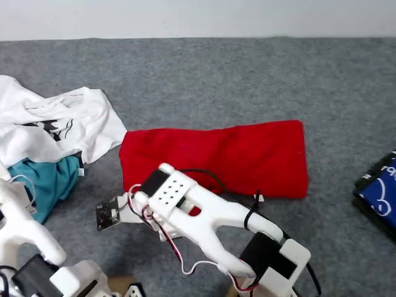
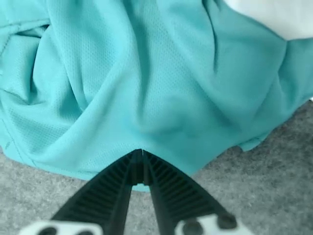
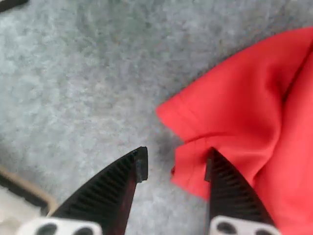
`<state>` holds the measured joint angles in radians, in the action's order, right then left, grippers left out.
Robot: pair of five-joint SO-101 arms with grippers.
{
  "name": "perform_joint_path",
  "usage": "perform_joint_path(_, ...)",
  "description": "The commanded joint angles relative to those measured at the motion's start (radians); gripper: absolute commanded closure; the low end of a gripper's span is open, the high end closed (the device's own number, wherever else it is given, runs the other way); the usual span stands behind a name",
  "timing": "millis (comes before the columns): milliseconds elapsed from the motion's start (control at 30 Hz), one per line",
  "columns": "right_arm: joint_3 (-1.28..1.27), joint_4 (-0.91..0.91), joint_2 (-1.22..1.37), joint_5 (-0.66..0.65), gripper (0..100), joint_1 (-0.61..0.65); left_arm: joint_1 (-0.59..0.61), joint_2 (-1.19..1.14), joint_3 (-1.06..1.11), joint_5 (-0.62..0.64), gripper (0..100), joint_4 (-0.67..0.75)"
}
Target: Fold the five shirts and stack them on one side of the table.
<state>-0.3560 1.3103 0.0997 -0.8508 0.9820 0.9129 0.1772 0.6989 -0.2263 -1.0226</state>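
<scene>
A red shirt lies folded into a long band in the middle of the grey table. My right arm is at its near-left corner. There my right gripper stands open, with a folded corner of the red shirt between its fingers. A teal shirt lies crumpled at the left, partly under a heap of white shirts. My left gripper is shut, its tips against the edge of the teal shirt. My left arm stands at the near-left edge.
A blue and black shirt lies at the right edge. Bare grey table stretches along the back and to the right of the red shirt. A white shirt overlaps the teal one.
</scene>
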Motion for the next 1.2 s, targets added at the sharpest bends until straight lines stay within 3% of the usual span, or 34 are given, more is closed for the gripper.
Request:
perform_joint_path(0,-0.028,-0.114,-0.056,0.008,79.7,0.013,-0.005,0.034,-0.004,-0.006,100,0.015)
perform_joint_path(233,-0.055,-0.197,-0.053,0.003,79.8,0.027,-0.005,0.034,-0.004,-0.006,100,0.015)
perform_joint_path(1167,-0.025,-0.125,0.056,-0.078,82.0,0.087,-0.003,0.034,0.053,-0.008,100,0.094)
